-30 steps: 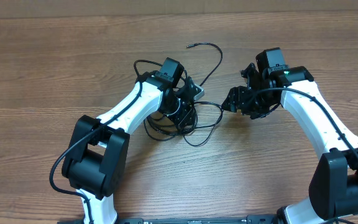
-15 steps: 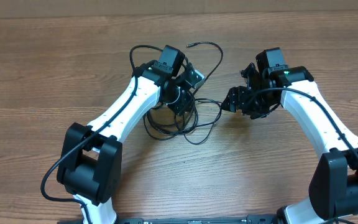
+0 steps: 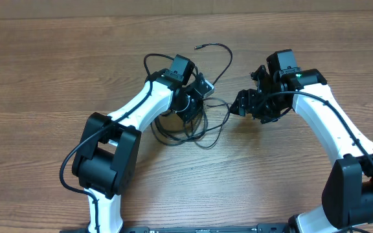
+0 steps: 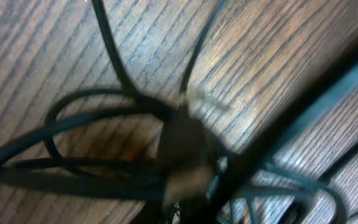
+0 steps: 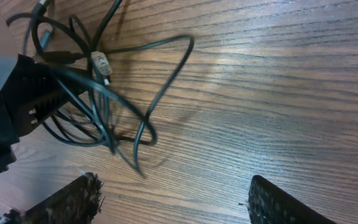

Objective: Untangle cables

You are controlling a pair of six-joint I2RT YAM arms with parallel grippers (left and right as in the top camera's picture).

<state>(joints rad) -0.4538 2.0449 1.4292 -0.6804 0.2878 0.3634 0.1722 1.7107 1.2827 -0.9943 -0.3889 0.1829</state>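
Observation:
The cables (image 3: 203, 137) lie as a knotted bundle of thin black loops at the table's middle, with one strand arching back to a silver-tipped end (image 3: 198, 46). My left gripper (image 3: 190, 109) is down in the bundle. Its wrist view is blurred and filled with cable loops (image 4: 98, 109) and a dark plug (image 4: 182, 146) right at the jaws, which look shut on the cables; the fingers are hidden. My right gripper (image 3: 241, 103) is open and empty just right of the bundle. Its fingertips (image 5: 73, 199) stand wide apart, with the loops (image 5: 145, 127) ahead of them.
The left arm's grey-and-black wrist (image 5: 5, 93) fills the left edge of the right wrist view. The left arm's own thicker black wire (image 3: 151, 61) loops above its wrist. Bare wooden table (image 3: 57, 77) surrounds the bundle.
My left arm swung out to the left and back toward the middle, tugging the bundle so its loops shifted slightly. My right arm has not moved.

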